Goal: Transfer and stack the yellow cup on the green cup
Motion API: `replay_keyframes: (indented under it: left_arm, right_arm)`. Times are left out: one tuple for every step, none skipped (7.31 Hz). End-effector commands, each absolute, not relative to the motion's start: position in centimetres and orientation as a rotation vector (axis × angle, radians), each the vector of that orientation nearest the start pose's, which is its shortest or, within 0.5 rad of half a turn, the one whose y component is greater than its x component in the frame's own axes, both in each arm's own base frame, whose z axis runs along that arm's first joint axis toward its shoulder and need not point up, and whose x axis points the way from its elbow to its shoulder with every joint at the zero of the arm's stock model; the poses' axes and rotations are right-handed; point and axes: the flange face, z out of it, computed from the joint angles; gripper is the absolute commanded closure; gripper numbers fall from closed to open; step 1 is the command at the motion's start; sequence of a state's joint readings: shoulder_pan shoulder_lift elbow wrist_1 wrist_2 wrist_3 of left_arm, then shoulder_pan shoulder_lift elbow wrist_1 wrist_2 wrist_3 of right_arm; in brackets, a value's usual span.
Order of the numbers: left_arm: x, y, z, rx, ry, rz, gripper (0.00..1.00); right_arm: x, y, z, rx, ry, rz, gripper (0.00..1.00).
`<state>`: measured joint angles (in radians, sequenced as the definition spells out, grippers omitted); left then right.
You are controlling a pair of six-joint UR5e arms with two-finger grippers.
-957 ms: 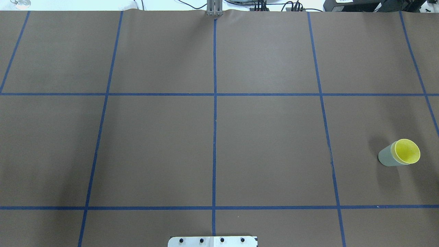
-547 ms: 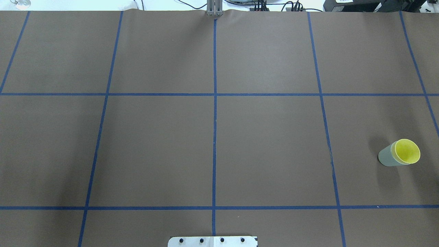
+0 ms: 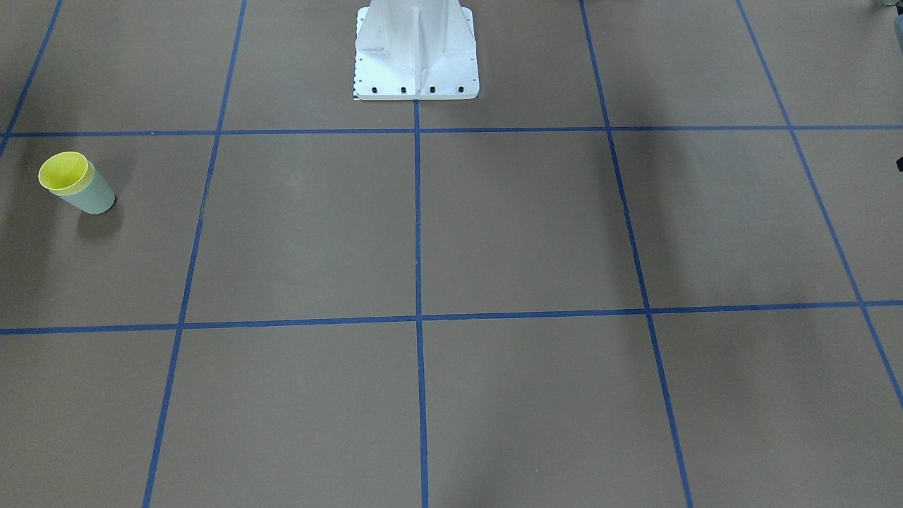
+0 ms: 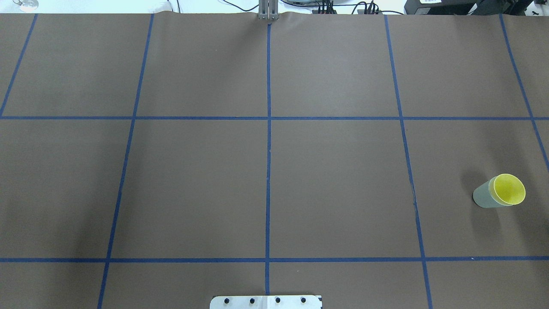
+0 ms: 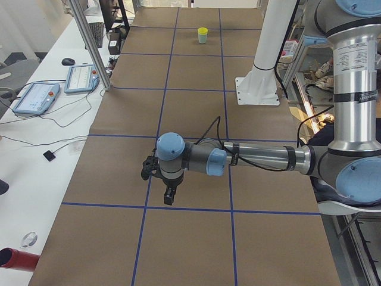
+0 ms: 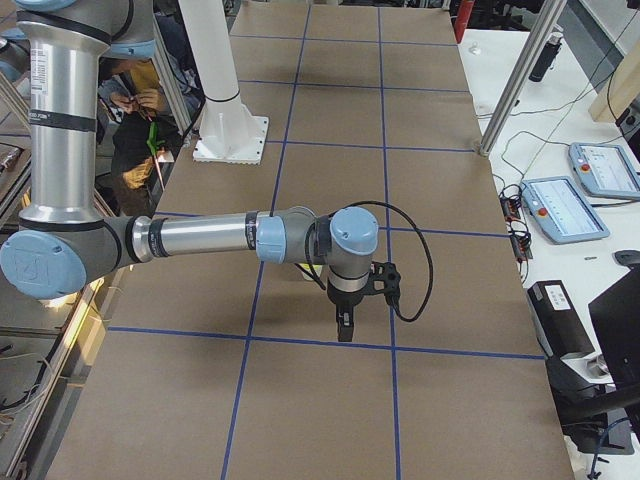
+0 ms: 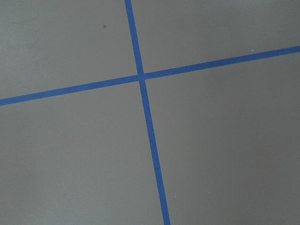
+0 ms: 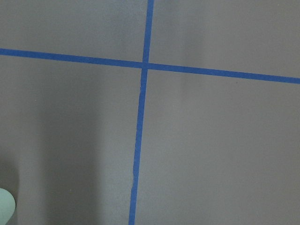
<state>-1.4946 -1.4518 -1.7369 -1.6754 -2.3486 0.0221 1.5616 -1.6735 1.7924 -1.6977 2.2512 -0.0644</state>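
Yellow cup [image 4: 509, 189] is nested inside green cup [image 4: 484, 198], and the pair is stood upright on the table [image 4: 334, 171] near its right end (robot's right). Left gripper [image 5: 169, 195] and right gripper [image 6: 344, 327] are positioned above the table, pointed down. Jaw opening can't be told, since both are seen in side views only, but both hold nothing.

Silver tubes [image 6: 200, 238], pale-blue joints [image 6: 355, 232] (black cables [image 6: 430, 262])

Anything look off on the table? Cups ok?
Nothing stands out. The yellow cup sits nested in the green cup, upright at the right end of the table; no spill or damage visible.
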Motion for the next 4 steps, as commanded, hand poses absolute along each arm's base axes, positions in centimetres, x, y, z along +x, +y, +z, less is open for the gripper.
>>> replay_keyframes:
  left_arm:
    - [-2.96, -45.27, 61.93, 0.126, 0.779, 0.152, 0.0]
    - [-2.9, -45.2, 62.0, 0.125, 0.779, 0.154, 0.0]
    - [-2.98, -44.97, 62.35, 0.118, 0.779, 0.15, 0.0]
    - [-2.99, -44.91, 62.35, 0.118, 0.779, 0.148, 0.0]
  right_arm:
    - [6.65, -44.53, 61.96, 0.006, -0.681, -0.066, 0.0]
    - [6.65, -44.46, 62.03, 0.004, -0.681, -0.066, 0.0]
    - [6.64, -44.2, 62.2, 0.001, -0.683, -0.064, 0.0]
    - [6.64, -44.12, 62.28, -0.001, -0.683, -0.065, 0.0]
